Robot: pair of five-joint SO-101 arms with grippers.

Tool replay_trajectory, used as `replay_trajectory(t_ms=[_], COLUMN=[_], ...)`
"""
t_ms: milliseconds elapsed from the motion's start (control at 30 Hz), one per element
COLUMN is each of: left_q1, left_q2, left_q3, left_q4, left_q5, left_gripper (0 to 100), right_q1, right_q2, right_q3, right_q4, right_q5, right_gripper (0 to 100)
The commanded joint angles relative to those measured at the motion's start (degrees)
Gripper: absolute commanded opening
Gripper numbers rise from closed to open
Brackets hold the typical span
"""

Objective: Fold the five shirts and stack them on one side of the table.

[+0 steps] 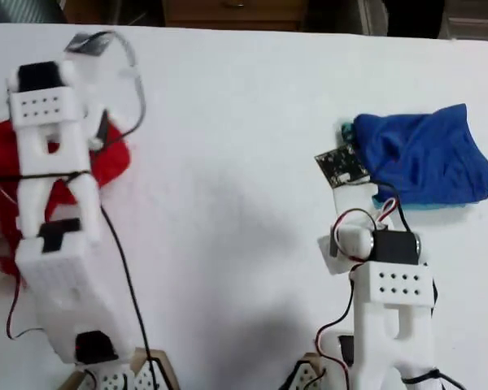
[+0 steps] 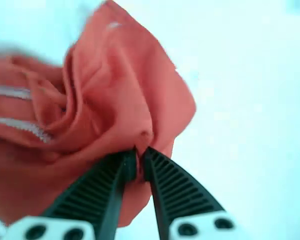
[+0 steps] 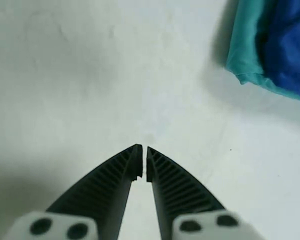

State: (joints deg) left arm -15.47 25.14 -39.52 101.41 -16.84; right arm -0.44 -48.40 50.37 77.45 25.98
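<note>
A crumpled red shirt (image 2: 105, 105) lies bunched at the table's left edge, partly under the left arm (image 1: 53, 162). My left gripper (image 2: 139, 152) is shut on a fold of this red shirt (image 1: 114, 158). On the right side a folded blue shirt (image 1: 423, 154) rests on top of a teal shirt (image 1: 427, 205), whose edge peeks out beneath. In the right wrist view the teal shirt (image 3: 245, 55) and the blue shirt (image 3: 290, 45) sit off to one side. My right gripper (image 3: 141, 162) is shut with nothing in it, over bare white table beside the stack.
The white table (image 1: 236, 162) has open room across its middle. Cables run from both arm bases (image 1: 130, 292). Dark furniture stands beyond the far edge (image 1: 236, 12).
</note>
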Motion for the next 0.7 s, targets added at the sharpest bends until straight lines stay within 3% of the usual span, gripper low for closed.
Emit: replay_trajectory(t_ms=[0,200,367,667], left_q1=[5.7,13.5,23.9,34.7], left_q2=[-10.1,-21.1,-27.0,-28.4], left_q3=[1.0,6.5,6.7,9.9], left_q4=[1.1,1.0,0.9,0.3], left_q5=[0.5,0.7,4.0,3.9], left_gripper=[3,3,3,3], right_q1=[-0.2,-0.2,-0.2,-0.2], right_q2=[0.8,1.7,1.7,1.3], right_q3=[-0.6,-0.3,-0.2,2.8], right_q4=[-2.6,-6.0,-6.9,-7.8], right_q5=[-0.7,-0.9,-0.9,-0.9], right_gripper=[2.0,2.0,2.0,2.0])
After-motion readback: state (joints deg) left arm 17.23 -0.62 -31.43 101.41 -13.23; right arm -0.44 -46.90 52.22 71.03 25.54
